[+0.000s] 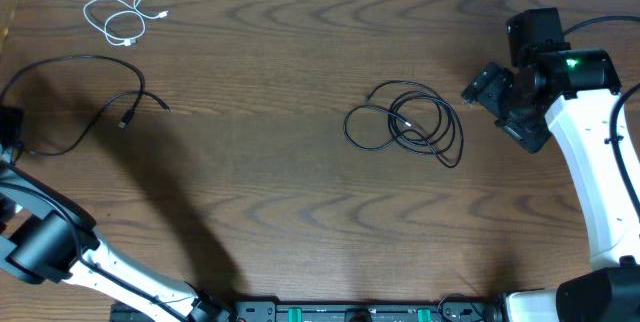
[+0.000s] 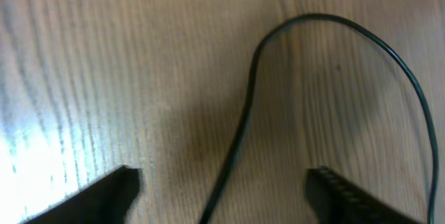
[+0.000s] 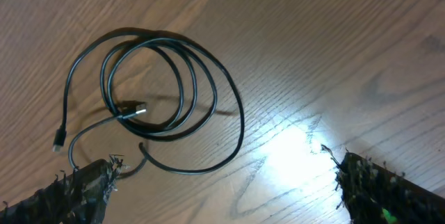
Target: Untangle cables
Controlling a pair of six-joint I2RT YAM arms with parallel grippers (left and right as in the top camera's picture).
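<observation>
Cables [image 1: 412, 134]: we see the white cable [image 1: 127, 30] only overhead. Left fingers [image 2: 104, 196] and right fingers [image 3: 389, 189] stand wide apart, gripping nothing.

There are one thin white cord [image 1: 135, 7], upper left, and two thin black ones: left loop [image 1: 80, 59], centre-right coil [image 1: 405, 130].

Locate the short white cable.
In the overhead view, the short white coiled cable lies near the far left corner of the wooden table, just beyond the loose black cable at the left edge.
</observation>
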